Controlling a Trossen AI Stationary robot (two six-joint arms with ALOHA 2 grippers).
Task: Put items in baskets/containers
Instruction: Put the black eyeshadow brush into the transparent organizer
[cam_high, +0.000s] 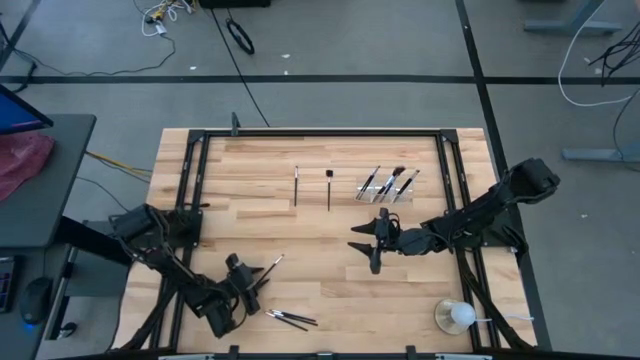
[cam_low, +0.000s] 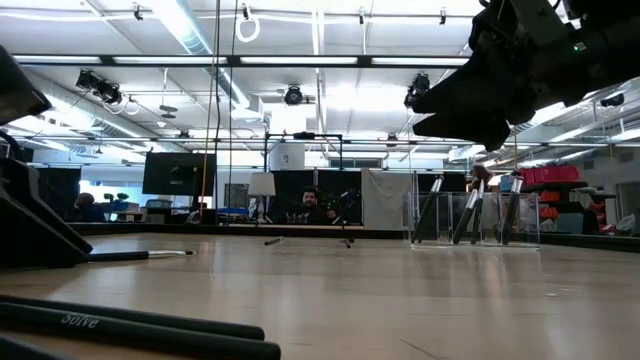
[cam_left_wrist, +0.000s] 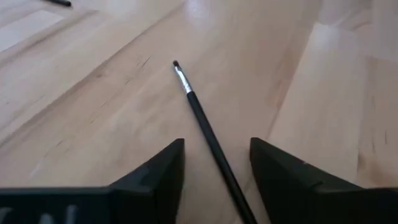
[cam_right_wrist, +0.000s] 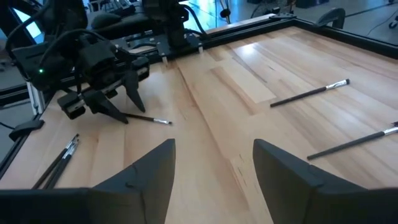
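My left gripper (cam_high: 250, 287) is open near the table's near-left corner, fingers slanting down to the right. They stand on either side of a thin dark brush (cam_left_wrist: 199, 112), by its handle end, without touching it. That brush lies flat on the wood, its silver ferrule and small tip pointing away from the gripper. My right gripper (cam_high: 365, 247) hangs open above the middle of the table and holds nothing. The clear tray (cam_high: 388, 186) sits toward the far right with several brushes (cam_low: 475, 212) leaning inside it. Two brushes (cam_high: 296, 186) (cam_high: 329, 189) lie side by side left of the tray.
A few more brushes (cam_high: 291, 320) lie near the near edge, right of my left gripper. A round clear cup with a white ball (cam_high: 455, 317) stands at the near-right corner. A black frame (cam_high: 320, 133) runs round the table. Bare wood lies between the two grippers.
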